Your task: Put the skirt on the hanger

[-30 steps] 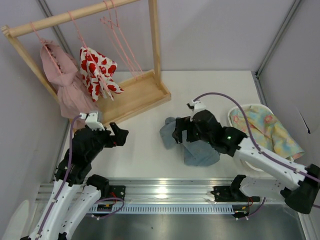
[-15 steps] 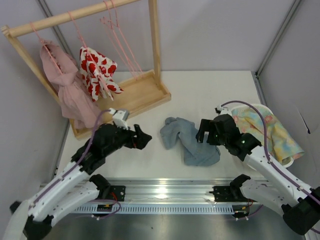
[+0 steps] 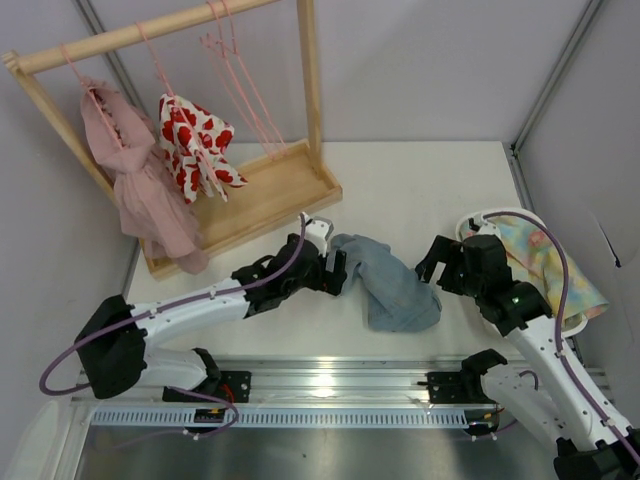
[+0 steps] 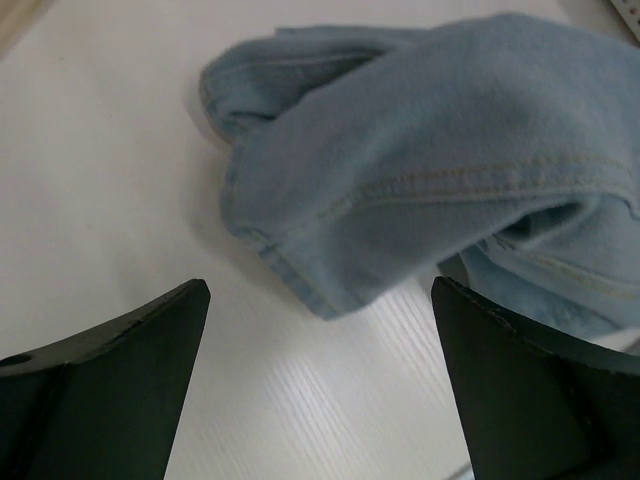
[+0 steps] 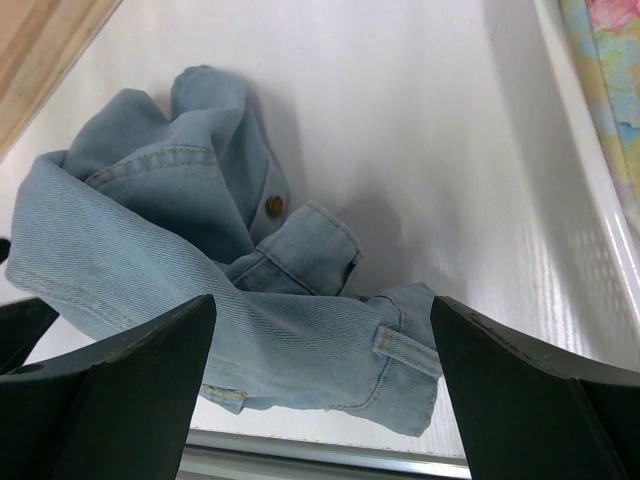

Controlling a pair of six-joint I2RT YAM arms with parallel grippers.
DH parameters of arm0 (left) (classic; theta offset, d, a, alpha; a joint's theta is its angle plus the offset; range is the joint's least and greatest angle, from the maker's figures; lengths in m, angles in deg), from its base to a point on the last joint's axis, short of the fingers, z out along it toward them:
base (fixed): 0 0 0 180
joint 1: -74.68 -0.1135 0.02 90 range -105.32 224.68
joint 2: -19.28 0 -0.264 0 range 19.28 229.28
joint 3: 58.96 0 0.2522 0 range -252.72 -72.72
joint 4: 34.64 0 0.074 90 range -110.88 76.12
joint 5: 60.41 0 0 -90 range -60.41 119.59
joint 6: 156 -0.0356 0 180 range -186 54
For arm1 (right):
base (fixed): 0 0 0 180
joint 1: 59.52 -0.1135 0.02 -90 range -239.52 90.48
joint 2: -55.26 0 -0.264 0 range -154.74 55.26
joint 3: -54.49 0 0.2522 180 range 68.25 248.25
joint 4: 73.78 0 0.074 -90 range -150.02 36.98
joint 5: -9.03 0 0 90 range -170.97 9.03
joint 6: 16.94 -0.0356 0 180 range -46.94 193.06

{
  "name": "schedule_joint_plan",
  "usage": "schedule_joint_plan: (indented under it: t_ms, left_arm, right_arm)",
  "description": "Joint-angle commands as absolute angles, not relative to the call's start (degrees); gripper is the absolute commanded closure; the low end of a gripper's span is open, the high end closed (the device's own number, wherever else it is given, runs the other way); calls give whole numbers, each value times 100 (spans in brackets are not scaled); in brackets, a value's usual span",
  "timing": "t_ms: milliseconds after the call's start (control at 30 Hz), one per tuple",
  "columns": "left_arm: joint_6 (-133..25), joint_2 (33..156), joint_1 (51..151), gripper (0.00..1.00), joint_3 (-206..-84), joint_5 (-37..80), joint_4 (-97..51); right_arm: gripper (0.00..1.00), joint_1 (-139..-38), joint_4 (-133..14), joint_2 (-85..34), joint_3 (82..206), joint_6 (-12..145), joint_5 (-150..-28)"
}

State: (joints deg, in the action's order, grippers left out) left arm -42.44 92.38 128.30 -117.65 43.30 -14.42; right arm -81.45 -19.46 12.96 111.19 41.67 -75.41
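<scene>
Well, the skirt (image 3: 390,285) lies crumpled on the white table (image 3: 420,180), near the middle, between the two arms, and nothing holds it. From above, the left gripper (image 3: 333,272) sits right at the skirt's left edge. The right gripper (image 3: 432,262) hangs just beside its right edge, next to a white tub (image 3: 463,232) of colourful cloth. Only that high view shows the pink hanger (image 3: 245,100), empty, on the wooden rack (image 3: 270,195) at the far left, beside a white top with red hearts (image 3: 195,140) and a pink dress (image 3: 135,185). The left wrist view shows a stitched hem up close, just ahead of two dark fingers (image 4: 110,370) spread wide. The right wrist view alone shows the little gold button (image 5: 273,205) and a belt loop (image 5: 405,350); its fingers are spread wide too, with nothing in them. Half a second ago the left gripper was further left, with bare table before the skirt; now it has reached it. The right gripper has backed off to the right. From above, the left gripper covers the skirt's edge, so I cannot tell if they touch.
</scene>
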Motion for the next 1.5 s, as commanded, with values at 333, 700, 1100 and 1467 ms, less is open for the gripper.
schedule_joint_plan:
  t_ms: [333,700,1100,1467]
  left_arm:
    - [-5342,10250,12486,27,-11675,3935,-4180]
    - [-6265,10330,12363,67,-11667,2038,-4558]
    - [-6099,9945,12162,100,-11640,2932,-4453]
    - [-6082,9275,11871,100,-12526,3679,-3319]
  right_arm:
    - [2,-7991,-1924,1579,10622,3519,-7895]
    - [5,-7903,-2038,1756,10183,3106,-7913]
    - [49,-7868,-2353,2239,9743,2920,-7903]
    - [100,-7868,-2583,2019,10838,3587,-8132]
